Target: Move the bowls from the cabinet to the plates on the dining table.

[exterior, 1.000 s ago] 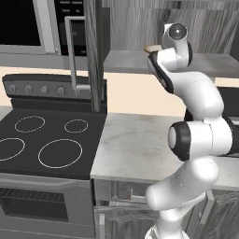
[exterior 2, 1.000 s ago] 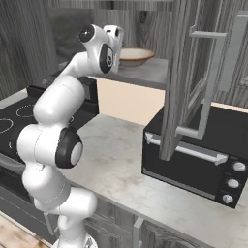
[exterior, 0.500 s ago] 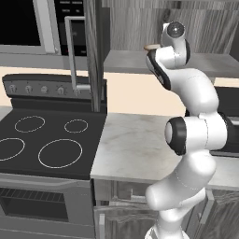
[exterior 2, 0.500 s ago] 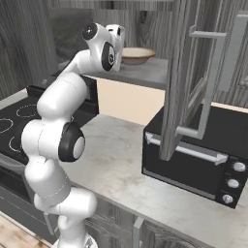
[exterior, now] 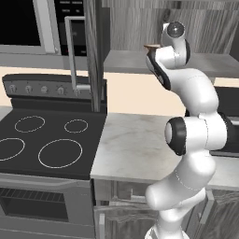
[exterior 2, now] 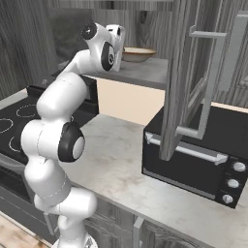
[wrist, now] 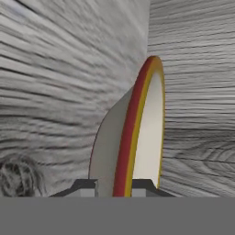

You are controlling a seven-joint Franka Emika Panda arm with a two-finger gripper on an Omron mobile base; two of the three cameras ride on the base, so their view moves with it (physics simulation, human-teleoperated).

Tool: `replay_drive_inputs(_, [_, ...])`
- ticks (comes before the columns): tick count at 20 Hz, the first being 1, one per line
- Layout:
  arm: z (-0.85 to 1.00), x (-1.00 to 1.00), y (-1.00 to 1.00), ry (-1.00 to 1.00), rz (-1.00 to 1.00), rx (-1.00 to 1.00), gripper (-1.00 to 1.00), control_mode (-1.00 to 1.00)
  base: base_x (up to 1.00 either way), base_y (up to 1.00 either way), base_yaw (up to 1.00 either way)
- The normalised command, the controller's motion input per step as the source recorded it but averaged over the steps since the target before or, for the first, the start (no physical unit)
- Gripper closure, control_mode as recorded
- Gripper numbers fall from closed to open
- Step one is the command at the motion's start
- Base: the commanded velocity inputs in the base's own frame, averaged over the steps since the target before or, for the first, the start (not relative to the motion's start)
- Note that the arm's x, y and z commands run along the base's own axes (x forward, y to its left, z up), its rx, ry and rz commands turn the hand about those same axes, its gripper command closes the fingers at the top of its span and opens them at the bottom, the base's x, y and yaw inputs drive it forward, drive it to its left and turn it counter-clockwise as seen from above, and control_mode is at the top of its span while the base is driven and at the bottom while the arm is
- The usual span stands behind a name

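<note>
Left base camera sits behind the arm [exterior: 193, 135], looking forward and down over the stove [exterior: 44, 144] and counter [exterior: 135, 144]. Right base camera looks from the other side, toaster oven [exterior 2: 203, 155] near. Both share the counter, arm and cabinet shelf [exterior 2: 145, 72]. Hand camera is pressed close on a bowl's [wrist: 137, 133] rim, rolled sideways.

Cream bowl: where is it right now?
The cream bowl sits on the open cabinet shelf in the right base view, above and left of the black oven. In the hand view its rim stands between the gripper fingertips.
</note>
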Motion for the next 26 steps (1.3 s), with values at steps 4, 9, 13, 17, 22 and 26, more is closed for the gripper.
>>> replay_drive_inputs(4, [-0.08, -0.20, -0.01, 0.00, 0.01, 0.00, 1.00, -1.00, 0.00, 0.00, 0.00])
replay_drive_inputs(9, [-0.05, -0.44, -0.01, 0.00, 0.04, 0.00, 1.00, -1.00, 0.00, 0.00, 0.00])
replay_drive_inputs(13, [0.00, -0.58, 0.00, 0.00, 0.08, 0.00, 1.00, -1.00, 0.00, 0.00, 0.00])
replay_drive_inputs(17, [0.00, -0.61, 0.00, 0.00, 0.09, 0.00, 1.00, -1.00, 0.00, 0.00, 0.00])
replay_drive_inputs(22, [0.02, -0.54, 0.00, -0.09, 0.08, 0.01, 1.00, -1.00, 0.00, 0.00, 0.00])
replay_drive_inputs(26, [0.06, -0.40, 0.00, -0.17, 0.04, 0.03, 1.00, -1.00, 0.00, 0.00, 0.00])
